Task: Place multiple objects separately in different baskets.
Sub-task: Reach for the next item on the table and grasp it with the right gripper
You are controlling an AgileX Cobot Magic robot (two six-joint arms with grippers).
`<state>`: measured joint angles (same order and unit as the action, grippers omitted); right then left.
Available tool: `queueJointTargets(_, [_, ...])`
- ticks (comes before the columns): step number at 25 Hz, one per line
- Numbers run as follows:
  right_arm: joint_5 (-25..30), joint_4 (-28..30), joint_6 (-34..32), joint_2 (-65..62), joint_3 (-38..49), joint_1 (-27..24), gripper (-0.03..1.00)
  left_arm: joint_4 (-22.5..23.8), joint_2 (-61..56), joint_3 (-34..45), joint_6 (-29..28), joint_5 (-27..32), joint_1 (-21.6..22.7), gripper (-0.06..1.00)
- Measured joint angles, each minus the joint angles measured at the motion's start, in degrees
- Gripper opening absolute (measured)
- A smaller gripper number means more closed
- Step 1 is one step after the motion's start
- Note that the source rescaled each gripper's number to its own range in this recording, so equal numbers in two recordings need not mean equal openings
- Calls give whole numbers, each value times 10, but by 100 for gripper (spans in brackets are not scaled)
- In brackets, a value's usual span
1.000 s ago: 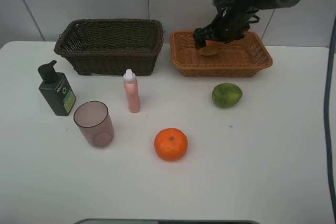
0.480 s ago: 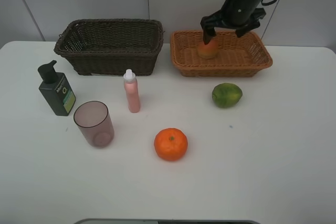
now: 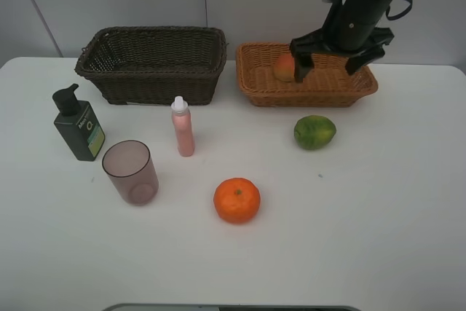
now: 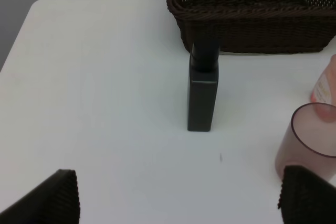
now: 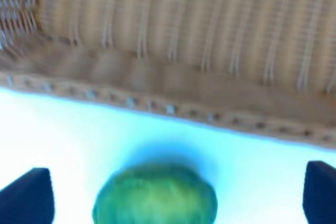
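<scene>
Sorting stands at 1 of 6 objects.
The red-yellow fruit (image 3: 283, 68) lies in the orange-tan basket (image 3: 313, 95), with the right gripper (image 3: 331, 60) spread wide and empty over it. The left gripper (image 4: 178, 198) is wide too. The orange (image 3: 237, 200), green fruit (image 3: 314, 131), pump bottle (image 3: 79, 127), pink bottle (image 3: 182, 127) and cup (image 3: 130, 172) wait on the table (image 3: 364, 216).

The dark brown basket (image 3: 145, 85) and orange-tan basket (image 3: 320, 97) are woven; the fruit (image 3: 314, 131) is green.
</scene>
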<state>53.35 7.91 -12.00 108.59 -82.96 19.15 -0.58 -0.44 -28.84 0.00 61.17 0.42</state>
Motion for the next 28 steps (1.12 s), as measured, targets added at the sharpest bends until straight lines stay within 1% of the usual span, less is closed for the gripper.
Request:
queueJointTargets(4, [-7,0,-10,-6,48,2,100,0,0,0,0,0,0,98])
queueJointTargets(8, [-39,-1,-21,-6,78,4,100,0,0,0,0,0,0,98])
queueJointTargets(13, [-64,-1,-23,-3,88,11,100,0,0,0,0,0,0,98])
queueJointTargets(19, [-73,-1,-23,10,93,11,100,0,0,0,0,0,0,98])
queueJointTargets(28, [-136,-2,-23,11,139,11,100,0,0,0,0,0,0,98])
